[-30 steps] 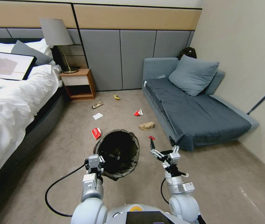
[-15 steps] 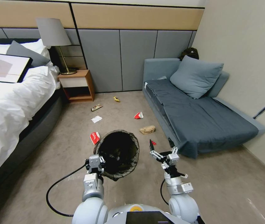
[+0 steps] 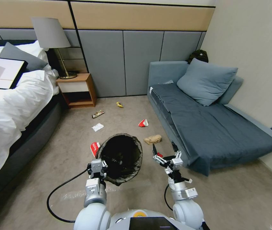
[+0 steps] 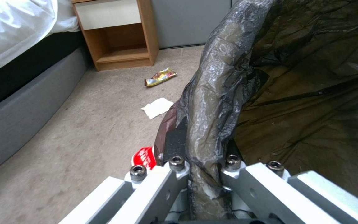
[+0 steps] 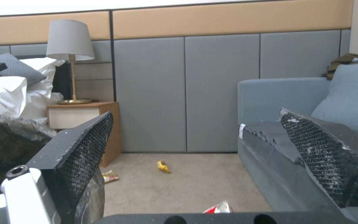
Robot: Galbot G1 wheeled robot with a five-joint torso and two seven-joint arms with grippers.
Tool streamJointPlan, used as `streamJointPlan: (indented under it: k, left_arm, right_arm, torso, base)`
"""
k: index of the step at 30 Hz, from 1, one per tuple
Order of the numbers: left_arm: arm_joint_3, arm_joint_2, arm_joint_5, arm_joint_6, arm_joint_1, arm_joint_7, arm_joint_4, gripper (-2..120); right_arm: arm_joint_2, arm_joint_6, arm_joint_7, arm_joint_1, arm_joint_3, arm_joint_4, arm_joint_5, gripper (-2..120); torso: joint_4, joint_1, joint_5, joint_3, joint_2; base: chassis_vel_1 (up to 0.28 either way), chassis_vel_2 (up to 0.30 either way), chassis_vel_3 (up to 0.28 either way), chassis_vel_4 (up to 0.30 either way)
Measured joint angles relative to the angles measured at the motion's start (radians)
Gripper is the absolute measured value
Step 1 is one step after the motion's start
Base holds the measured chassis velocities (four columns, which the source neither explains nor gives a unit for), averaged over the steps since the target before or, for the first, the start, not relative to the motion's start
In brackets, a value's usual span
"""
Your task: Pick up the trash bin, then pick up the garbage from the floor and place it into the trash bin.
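Your left gripper is clamped on the left rim of the bin, one finger outside the black liner and the other inside; the bin hangs tilted, its mouth facing up toward you. Your right gripper sits at about 3 o'clock of the bin, fingers spread wide and holding nothing, with a small red scrap on the carpet just under it. At the bin's 10 o'clock a red-and-white wrapper lies touching its edge. At 2 o'clock, near the sofa, lies a tan bag. Farther on, a red-and-white piece at 1 o'clock and a tissue at 11. Beyond them, a brown wrapper by the nightstand, and a yellow wrapper at 12 near the wall.
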Motion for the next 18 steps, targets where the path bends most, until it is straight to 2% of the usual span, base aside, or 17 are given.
streamJointPlan:
  k: [9, 18]
  left_arm:
    - [0.0, 0.001, 0.001, 0.001, 0.001, 0.0, -0.001, 0]
    - [0.0, 0.0, 0.003, 0.001, 0.002, 0.0, -0.001, 0]
  right_arm:
    - [0.003, 0.053, -0.033, 0.007, 0.004, -0.006, -0.028, 100]
    - [0.0, 0.04, -0.016, 0.016, 0.008, -0.016, -0.06, 100]
  torso:
    - [0.0, 0.0, 0.0001, 0.0, 0.0]
    - [0.0, 0.0, 0.0001, 0.0, 0.0]
  base:
    - [-0.029, 0.023, 0.025, -0.024]
    - [0.0, 0.0, 0.0, 0.0]
